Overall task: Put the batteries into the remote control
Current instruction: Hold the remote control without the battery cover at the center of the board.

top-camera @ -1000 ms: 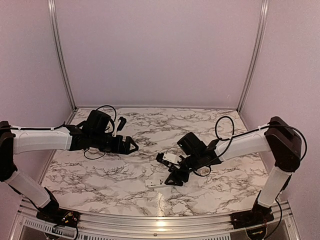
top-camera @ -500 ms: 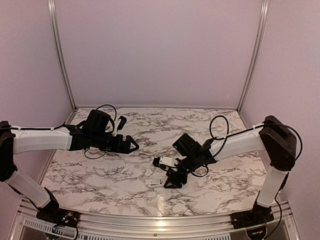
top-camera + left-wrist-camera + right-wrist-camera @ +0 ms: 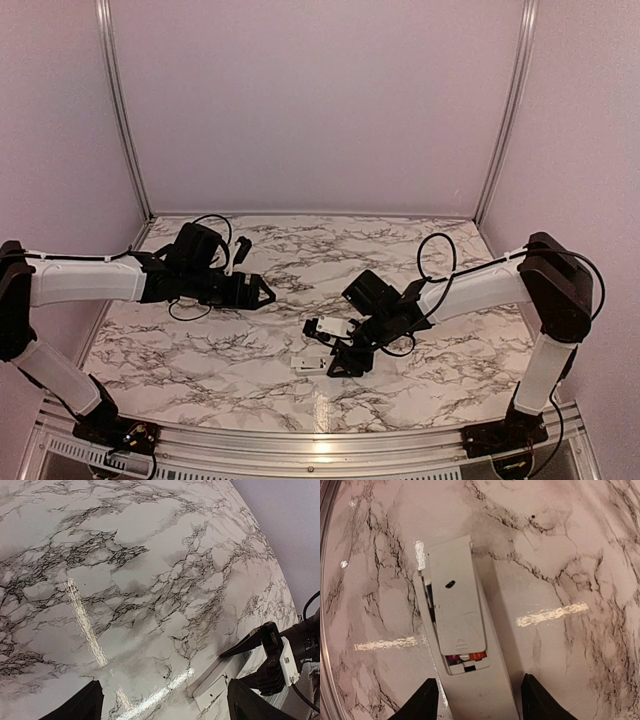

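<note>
The remote control (image 3: 480, 695) lies back side up on the marble table. Its battery cover (image 3: 455, 595) sits slightly askew over the compartment. Below the cover's edge show the batteries (image 3: 477, 655), one orange end and one magenta end. My right gripper (image 3: 480, 702) is open and straddles the remote's near end, with a thin gap at each finger. In the top view this gripper (image 3: 345, 360) is low over the remote (image 3: 306, 364). My left gripper (image 3: 262, 292) hangs open and empty to the left of it. The left wrist view shows one end of the remote (image 3: 215, 687).
Purple walls with metal rails close in the marble table (image 3: 200, 350) on three sides. A metal rail (image 3: 326, 555) runs along the left of the right wrist view. The right arm's wrist (image 3: 295, 650) and cable show at the right edge of the left wrist view.
My right gripper has moved only slightly over the remote, and its jaws have narrowed around it. The left gripper has stayed almost in place.
</note>
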Available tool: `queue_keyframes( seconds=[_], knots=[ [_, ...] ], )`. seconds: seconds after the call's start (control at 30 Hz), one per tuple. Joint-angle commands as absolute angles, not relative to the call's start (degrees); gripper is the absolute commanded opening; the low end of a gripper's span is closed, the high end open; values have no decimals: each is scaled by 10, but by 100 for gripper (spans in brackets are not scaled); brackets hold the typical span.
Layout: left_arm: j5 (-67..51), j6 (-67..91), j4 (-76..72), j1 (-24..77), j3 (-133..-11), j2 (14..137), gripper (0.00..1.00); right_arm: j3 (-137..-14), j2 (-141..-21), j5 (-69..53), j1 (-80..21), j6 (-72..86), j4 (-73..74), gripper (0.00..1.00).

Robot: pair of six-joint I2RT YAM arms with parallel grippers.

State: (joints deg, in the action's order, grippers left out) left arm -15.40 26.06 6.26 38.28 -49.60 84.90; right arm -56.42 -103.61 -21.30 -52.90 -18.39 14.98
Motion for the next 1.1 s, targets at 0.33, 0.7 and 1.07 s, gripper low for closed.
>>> queue_keyframes(
  seconds=[0.33, 0.7, 1.07],
  knots=[
    [-160, 270, 51, 379, -484, 883, 84, -555, -1035, -139, -549, -112, 140, 44],
    [-165, 277, 48, 379, -489, 911, 80, -542, -1033, -88, -577, -48, 108, 36],
    [-195, 292, 18, 379, -473, 934, 65, -562, -1026, -109, -588, -63, 96, 75]
  ],
)
